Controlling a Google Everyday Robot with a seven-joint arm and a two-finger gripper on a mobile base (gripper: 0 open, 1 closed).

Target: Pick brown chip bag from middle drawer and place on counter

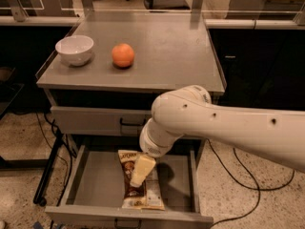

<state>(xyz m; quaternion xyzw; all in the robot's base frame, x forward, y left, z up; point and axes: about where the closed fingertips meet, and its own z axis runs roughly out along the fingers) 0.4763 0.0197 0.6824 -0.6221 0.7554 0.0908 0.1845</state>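
Note:
The brown chip bag (137, 193) lies flat in the open middle drawer (95, 187), lengthwise, with its white panel toward the drawer's right side. My gripper (140, 171) hangs from the white arm directly over the bag's upper half, its cream fingers pointing down at it. The counter (167, 56) is the grey top of the cabinet, above the drawer.
A white bowl (74, 49) and an orange (123, 55) sit on the counter's left half. The closed upper drawer front (95, 119) is above the open drawer. Black cables (52, 142) run down the cabinet's left side. Dark cabinets stand to the right.

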